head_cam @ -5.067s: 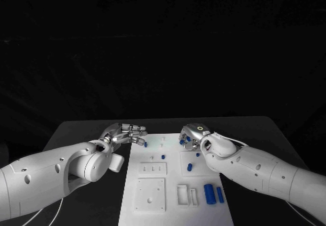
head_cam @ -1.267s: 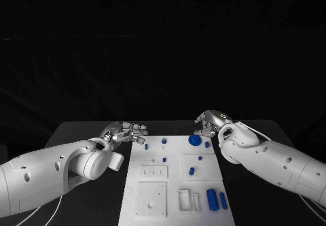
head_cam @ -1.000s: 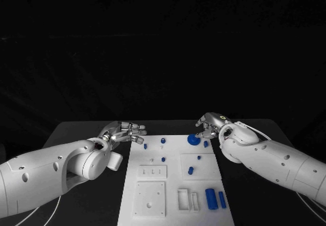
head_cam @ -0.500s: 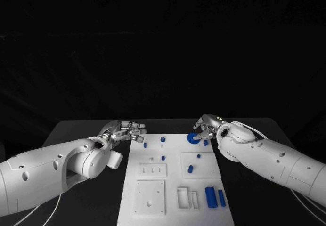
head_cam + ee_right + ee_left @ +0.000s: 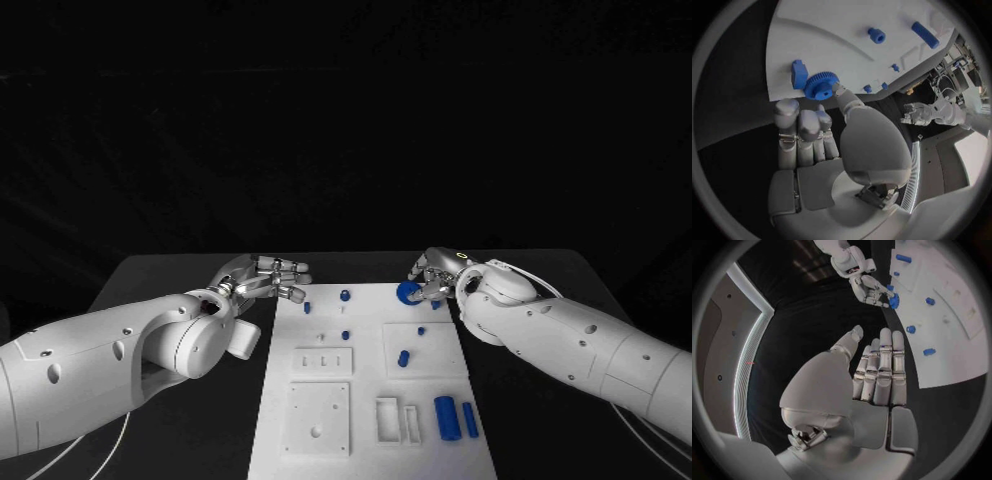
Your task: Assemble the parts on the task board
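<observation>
Right robot hand [image 5: 437,274] over black table [image 5: 173,275], dark room

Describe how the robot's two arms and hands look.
Both arms are smooth white shells with small dark round holes. The left arm trails a thin pale cable below it; the right arm carries a pale cable near its wrist. The left hand and right hand have jointed silver fingers; the right bears a small lit ring.

Both arms were smooth white shells with small dark round holes and thin white cables trailing below. The left hand [image 5: 267,277] and right hand [image 5: 437,273] were silver, segmented metal. A small lit ring glowed on the right hand's back.
</observation>
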Robot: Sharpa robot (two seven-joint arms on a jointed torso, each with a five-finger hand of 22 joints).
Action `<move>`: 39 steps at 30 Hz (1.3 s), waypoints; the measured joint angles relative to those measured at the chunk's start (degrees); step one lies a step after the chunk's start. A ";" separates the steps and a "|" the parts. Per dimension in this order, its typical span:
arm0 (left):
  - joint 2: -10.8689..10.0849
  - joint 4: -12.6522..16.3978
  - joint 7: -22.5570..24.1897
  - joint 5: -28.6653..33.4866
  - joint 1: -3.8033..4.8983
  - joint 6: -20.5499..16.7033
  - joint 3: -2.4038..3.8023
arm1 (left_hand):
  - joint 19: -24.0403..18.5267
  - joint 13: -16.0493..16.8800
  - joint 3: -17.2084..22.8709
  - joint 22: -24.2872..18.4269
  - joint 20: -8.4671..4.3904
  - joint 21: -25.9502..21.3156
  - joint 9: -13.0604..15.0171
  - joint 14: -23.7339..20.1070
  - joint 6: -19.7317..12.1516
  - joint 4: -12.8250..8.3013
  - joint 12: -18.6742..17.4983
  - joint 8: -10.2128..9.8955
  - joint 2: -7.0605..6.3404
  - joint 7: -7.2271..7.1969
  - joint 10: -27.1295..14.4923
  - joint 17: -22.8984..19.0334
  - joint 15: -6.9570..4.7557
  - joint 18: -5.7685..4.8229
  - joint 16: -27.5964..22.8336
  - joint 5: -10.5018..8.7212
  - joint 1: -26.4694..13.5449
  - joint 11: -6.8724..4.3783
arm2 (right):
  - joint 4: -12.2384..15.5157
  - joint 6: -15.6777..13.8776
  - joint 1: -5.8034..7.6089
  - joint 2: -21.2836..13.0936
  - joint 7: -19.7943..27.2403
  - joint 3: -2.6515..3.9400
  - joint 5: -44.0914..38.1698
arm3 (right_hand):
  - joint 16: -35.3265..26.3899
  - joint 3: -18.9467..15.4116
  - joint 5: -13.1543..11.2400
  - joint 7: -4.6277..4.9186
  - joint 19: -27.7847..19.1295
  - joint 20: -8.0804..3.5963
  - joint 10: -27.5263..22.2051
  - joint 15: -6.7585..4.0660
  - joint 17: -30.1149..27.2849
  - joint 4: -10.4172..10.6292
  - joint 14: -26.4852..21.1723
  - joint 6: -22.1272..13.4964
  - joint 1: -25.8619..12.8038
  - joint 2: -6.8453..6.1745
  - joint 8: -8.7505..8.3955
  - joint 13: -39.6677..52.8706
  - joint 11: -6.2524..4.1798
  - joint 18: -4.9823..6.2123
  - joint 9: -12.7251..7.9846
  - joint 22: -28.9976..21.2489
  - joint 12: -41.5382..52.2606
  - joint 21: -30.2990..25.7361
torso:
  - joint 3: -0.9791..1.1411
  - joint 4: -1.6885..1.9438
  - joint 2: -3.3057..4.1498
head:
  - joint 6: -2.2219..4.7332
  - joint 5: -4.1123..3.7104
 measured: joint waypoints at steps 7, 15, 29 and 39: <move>0.02 -0.04 -0.01 -0.09 0.00 0.08 0.00 | 0.00 0.00 0.00 0.00 0.00 0.00 -0.01 0.00 0.00 0.00 0.00 0.00 0.00 0.00 0.00 0.00 0.00 0.00 0.00 0.00 0.00 0.00 | -0.81 0.27 -0.13 0.55 0.02 -0.05 -0.16 | 0.00 0.39 0.00 -0.02 0.00 0.00 0.30 0.00 0.07 -0.08 0.00 0.43 0.00 0.00 0.00 0.05 0.11 0.00 0.00 0.00 0.20 0.22 | -0.01 0.07 0.02 | -0.18 0.06; 0.04 -0.09 -0.02 -0.15 0.00 0.16 0.00 | 0.00 0.00 0.00 0.00 0.00 0.00 -0.01 0.00 0.00 0.00 0.00 0.00 0.00 0.00 0.00 0.00 0.00 0.00 0.00 0.00 0.00 0.00 | -1.43 0.49 -0.13 0.82 0.05 -0.15 -0.45 | -0.01 1.73 0.23 -0.11 0.00 0.00 0.30 0.00 0.33 -0.82 0.00 0.61 -0.25 0.25 0.00 0.17 0.10 -0.01 0.00 -0.01 0.20 0.49 | -0.01 -0.01 0.01 | -0.32 0.18; 0.16 -0.37 -0.04 -0.22 0.00 0.25 0.00 | 0.00 0.00 0.00 -0.04 0.00 0.00 -0.02 0.00 0.00 0.00 0.00 0.00 0.00 0.00 0.00 0.00 0.00 0.00 0.00 0.00 0.00 0.00 | -1.79 0.93 0.07 0.94 0.23 -0.31 -1.06 | 0.90 6.56 4.04 -0.03 0.00 -0.01 0.71 0.20 1.26 -3.97 0.20 0.86 -1.31 0.09 -0.32 1.21 0.10 -0.01 -0.16 -0.02 1.35 2.47 | -0.01 -0.04 -0.01 | -0.48 0.09; 0.20 -0.41 -0.06 -0.25 0.00 0.32 0.00 | 0.00 0.00 0.00 -0.04 0.00 0.00 -0.02 0.00 0.00 0.00 0.00 0.00 0.00 0.00 0.00 0.00 0.00 0.00 0.00 0.00 0.00 0.00 | -1.53 0.96 0.32 1.03 0.33 -1.04 -2.23 | 1.25 7.59 4.50 -0.02 -0.12 0.12 0.70 0.20 1.58 -4.90 0.20 0.90 -1.31 0.08 -0.50 1.49 0.10 -0.01 -0.15 -0.02 1.73 3.32 | -0.01 -0.04 0.00 | -0.79 0.05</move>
